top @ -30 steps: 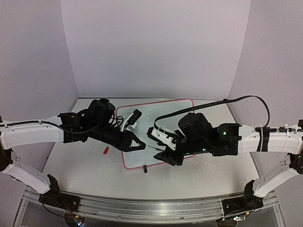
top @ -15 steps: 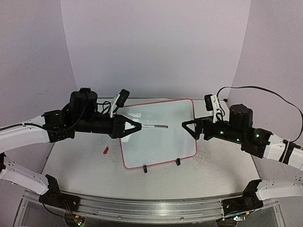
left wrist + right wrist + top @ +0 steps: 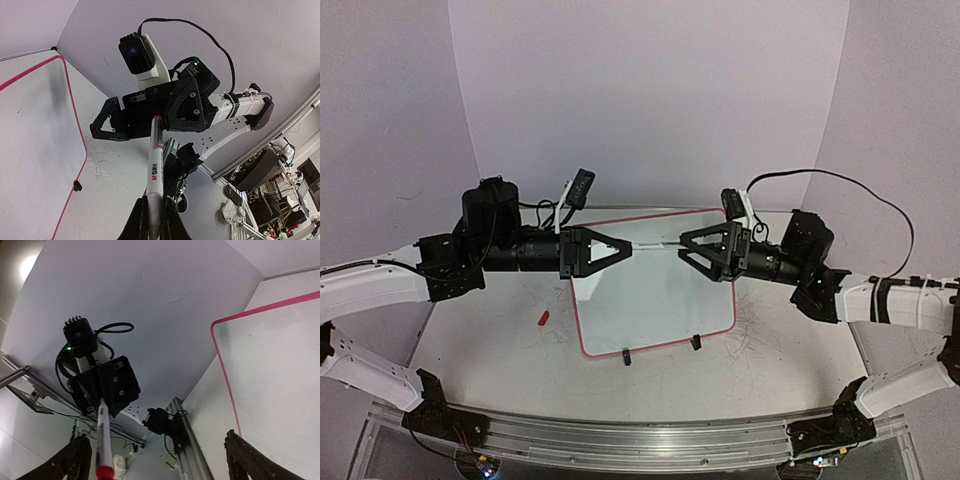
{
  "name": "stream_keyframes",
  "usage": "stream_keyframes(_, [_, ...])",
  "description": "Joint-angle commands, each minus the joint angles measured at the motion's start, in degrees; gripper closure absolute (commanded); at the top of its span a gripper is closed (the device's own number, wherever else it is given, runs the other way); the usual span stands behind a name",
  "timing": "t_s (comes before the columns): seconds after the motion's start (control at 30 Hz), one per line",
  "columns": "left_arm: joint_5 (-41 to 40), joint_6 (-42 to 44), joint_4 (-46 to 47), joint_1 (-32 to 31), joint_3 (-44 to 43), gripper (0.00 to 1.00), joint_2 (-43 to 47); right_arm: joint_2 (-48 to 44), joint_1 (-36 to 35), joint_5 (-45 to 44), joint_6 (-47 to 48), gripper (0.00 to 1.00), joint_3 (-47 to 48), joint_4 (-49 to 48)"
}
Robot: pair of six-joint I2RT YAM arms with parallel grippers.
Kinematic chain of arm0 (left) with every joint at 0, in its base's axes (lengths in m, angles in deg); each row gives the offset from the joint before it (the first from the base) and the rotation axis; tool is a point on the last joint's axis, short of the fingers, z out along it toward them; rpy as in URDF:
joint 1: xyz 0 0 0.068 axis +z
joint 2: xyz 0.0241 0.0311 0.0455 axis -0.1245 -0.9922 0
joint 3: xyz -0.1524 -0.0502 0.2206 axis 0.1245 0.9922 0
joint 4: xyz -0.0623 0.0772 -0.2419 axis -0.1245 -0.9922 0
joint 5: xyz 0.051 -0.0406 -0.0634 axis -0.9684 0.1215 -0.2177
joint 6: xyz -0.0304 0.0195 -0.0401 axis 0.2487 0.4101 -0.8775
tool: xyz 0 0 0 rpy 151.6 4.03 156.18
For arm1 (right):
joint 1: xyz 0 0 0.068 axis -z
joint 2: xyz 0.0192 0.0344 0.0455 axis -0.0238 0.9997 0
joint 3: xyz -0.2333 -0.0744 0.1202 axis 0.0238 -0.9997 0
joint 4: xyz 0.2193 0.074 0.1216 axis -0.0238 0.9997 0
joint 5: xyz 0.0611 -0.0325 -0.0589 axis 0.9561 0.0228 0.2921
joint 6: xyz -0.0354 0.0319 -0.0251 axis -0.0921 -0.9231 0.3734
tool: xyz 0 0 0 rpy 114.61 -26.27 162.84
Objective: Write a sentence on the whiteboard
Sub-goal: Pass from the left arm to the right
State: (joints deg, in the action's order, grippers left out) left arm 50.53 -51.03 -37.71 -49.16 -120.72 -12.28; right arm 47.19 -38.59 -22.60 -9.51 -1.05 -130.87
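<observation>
The whiteboard (image 3: 655, 300) lies flat mid-table, white with a red-pink rim; it also shows in the left wrist view (image 3: 35, 125) and the right wrist view (image 3: 280, 365). I see no sentence on it. My left gripper (image 3: 626, 249) is shut on a white marker (image 3: 655, 245), held level above the board's far part, pointing right. The marker (image 3: 155, 170) runs out from my fingers. My right gripper (image 3: 684, 248) is open, facing the left one, its fingers on either side of the marker's red end (image 3: 103, 471). The jaws stand wide apart, not touching it.
A small red cap (image 3: 544, 318) lies on the grey tabletop left of the board. Two black clip feet (image 3: 626, 356) sit on the board's near edge. Purple walls close in the back and sides. Scuff scribbles mark the tabletop (image 3: 760, 345) right of the board.
Both grippers have risen from low over the board. The left one now holds the marker level. The right one swung out right, then came back to the marker's end.
</observation>
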Motion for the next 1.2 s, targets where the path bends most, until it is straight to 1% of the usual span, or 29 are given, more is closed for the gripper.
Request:
stream_keyframes(0.0, [1.59,-0.80,4.78,0.11,-0.70,1.00,-1.22,5.66,-1.11,6.79,-11.60,0.17,3.88,-20.60])
stream_keyframes(0.07, [2.26,-0.97,5.81,0.12,-0.88,1.00,-2.11,8.25,-1.77,7.58,-14.72,0.23,4.48,-25.55])
stream_keyframes(0.13, [3.03,-1.31,7.04,0.06,-0.93,1.00,-2.94,9.97,-2.47,8.37,-15.26,0.31,5.89,-26.46])
stream_keyframes(0.17, [3.25,-1.36,7.34,0.06,-0.97,1.00,-3.19,10.31,-2.74,8.55,-15.09,0.33,6.28,-26.59])
stream_keyframes(0.33, [2.96,-1.18,7.51,0.10,0.02,1.00,-2.65,10.56,-2.85,9.69,-14.77,0.36,6.53,-26.84])
stream_keyframes(0.43, [2.50,-1.26,7.52,0.16,0.43,1.00,-2.22,10.91,-2.99,10.90,-14.99,0.41,6.52,-26.93])
stream_keyframes(0.63, [2.99,-1.26,7.51,0.14,0.19,1.00,-2.38,11.49,-3.37,13.30,-14.76,0.56,6.71,-27.08])
stream_keyframes(0.8, [3.85,-1.56,7.49,0.15,0.67,1.00,-1.87,12.09,-3.37,12.26,-14.25,0.63,5.95,-27.04])
stream_keyframes(0.93, [3.71,-1.95,7.54,0.15,1.49,1.00,-1.26,13.48,-3.37,12.34,-15.13,0.76,6.18,-28.06])
stream_keyframes(1.17, [4.17,-2.05,7.57,0.14,1.21,1.00,-2.02,13.89,-3.77,13.67,-15.75,0.85,7.36,-29.43])
